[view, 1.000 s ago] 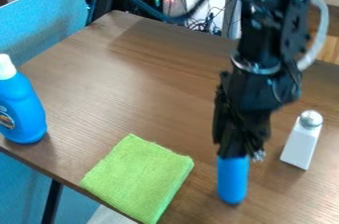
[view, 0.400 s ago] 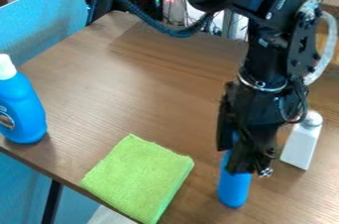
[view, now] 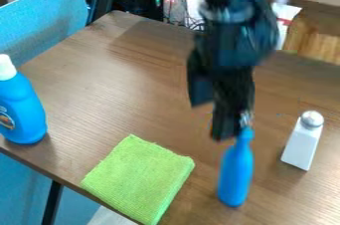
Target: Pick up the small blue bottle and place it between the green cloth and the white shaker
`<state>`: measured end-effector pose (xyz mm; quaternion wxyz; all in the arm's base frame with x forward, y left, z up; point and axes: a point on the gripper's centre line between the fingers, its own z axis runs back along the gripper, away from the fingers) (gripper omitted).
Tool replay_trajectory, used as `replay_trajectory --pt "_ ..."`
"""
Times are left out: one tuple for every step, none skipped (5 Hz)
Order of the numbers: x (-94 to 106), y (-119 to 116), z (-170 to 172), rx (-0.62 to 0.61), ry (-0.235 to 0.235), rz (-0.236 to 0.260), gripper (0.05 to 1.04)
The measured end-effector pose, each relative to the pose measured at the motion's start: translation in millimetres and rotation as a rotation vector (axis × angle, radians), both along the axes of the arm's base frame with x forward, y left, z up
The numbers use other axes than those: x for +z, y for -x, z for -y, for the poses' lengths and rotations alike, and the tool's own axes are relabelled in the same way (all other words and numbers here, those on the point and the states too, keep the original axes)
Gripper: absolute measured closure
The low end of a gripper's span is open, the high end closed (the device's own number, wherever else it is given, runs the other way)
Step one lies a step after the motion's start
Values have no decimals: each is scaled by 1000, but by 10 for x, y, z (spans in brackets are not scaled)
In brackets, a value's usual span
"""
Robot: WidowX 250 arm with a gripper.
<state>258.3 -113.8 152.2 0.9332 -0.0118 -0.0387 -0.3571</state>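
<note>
One slim blue bottle (view: 235,174) is apparently being handled; tipping should be avoided; the black gripper (view: 229,127) is open.

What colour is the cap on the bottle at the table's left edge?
White, best seen in the camera view.

Blue btl (view: 235,171), plain, slim body tapering to narrow neck, rounded base edge. Stands approx. upright on counter (view: 126,87), btwn green cloth (view: 138,179) & white shaker w/ metal top (view: 303,142), apart from both.
</note>
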Motion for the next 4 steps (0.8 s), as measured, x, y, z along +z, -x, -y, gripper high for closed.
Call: replay_trajectory --pt "378 31 -382 102 3 8 83" --pt "524 76 -813 229 -77 30 83" --pt "425 124 -1136 332 -127 8 83" --pt "293 111 -1172 333 -108 -13 83"
